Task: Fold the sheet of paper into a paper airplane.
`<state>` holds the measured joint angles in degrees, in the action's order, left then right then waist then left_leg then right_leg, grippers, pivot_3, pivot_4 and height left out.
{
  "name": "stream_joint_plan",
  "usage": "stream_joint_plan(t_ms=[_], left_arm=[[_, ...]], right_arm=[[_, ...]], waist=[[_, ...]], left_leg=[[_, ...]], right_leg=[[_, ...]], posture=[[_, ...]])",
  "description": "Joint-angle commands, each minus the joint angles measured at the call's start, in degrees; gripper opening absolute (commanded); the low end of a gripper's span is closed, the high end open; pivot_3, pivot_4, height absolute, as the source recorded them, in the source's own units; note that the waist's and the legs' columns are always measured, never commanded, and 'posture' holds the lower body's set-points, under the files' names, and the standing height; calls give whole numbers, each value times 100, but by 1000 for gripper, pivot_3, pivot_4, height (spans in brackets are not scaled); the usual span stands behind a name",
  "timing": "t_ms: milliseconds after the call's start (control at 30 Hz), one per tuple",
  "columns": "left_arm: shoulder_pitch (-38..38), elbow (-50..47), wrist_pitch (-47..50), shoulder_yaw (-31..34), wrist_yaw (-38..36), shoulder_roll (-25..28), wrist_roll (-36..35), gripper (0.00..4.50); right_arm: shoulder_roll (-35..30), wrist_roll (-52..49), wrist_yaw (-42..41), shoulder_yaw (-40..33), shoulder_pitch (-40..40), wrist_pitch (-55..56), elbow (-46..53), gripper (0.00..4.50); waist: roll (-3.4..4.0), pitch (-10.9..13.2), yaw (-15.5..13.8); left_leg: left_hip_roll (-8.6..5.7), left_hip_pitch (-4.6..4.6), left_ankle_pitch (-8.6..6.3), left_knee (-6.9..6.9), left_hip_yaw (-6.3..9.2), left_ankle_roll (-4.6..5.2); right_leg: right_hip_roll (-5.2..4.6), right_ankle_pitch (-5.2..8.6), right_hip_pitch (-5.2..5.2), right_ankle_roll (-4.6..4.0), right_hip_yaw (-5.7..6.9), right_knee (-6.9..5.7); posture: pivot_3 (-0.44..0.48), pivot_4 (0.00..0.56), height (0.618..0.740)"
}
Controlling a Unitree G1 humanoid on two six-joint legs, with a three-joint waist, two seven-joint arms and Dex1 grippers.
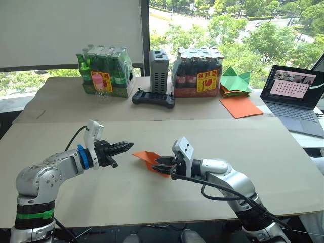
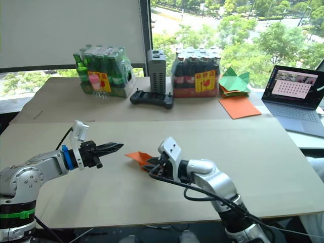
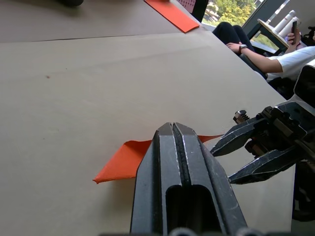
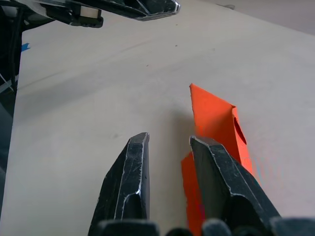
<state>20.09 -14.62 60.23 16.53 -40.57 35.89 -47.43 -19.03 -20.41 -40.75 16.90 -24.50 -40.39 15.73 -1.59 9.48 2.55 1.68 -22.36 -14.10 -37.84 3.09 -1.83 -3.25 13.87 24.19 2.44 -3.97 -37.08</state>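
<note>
Jaws apart on the right gripper (image 1: 161, 165), spread around nothing yet, one finger (image 4: 224, 182) lying over the near edge of the paper airplane (image 1: 147, 157); jaws pressed together and empty on the left gripper (image 1: 125, 147), hanging just beside the orange nose. Only partly folded, with broad flaps standing open off the bare desk (image 1: 263, 157) between the two arms, well apart from the stack of green folded papers (image 1: 234, 81) and the smooth orange sheet (image 1: 241, 107) at the far edge by the laptop (image 1: 296, 96). Probably a late crease or wing fold in hand, though hard to tell from the layers how many folds remain. Best done by pinning the body with the closed left tip near the centre line, then slipping the lower right finger under a single wing layer only. Worth closing gently and lifting along the existing crease, not across it, since thin paper will buckle or skate on the smooth board.
</note>
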Motion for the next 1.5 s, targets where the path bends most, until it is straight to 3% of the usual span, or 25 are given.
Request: stream_joint_plan(t_ms=[33,733,1500], left_arm=[[-4,-227,-45,134,85,28,-173,0],[-33,-249,-107,48,307,-42,-391,0],[-280,-329,-114,103,86,255,-525,0]], right_arm=[[28,-9,111,-153,-162,-57,16,1522],[23,280,278,-396,-1051,34,-972,1522],[-46,674,-583,-13,-1219,592,-1752,1522]], waist=[[0,0,-1],[0,0,7],[0,0,15]], left_leg=[[0,0,0,0,0,0],[0,-1,0,0,-1,0],[1,-1,0,0,-2,0]], right_leg=[[0,0,0,0,0,0],[0,-1,1,-1,0,-1],[1,-1,2,-2,0,-1]], posture=[[0,150,740],[0,150,740],[0,150,740]])
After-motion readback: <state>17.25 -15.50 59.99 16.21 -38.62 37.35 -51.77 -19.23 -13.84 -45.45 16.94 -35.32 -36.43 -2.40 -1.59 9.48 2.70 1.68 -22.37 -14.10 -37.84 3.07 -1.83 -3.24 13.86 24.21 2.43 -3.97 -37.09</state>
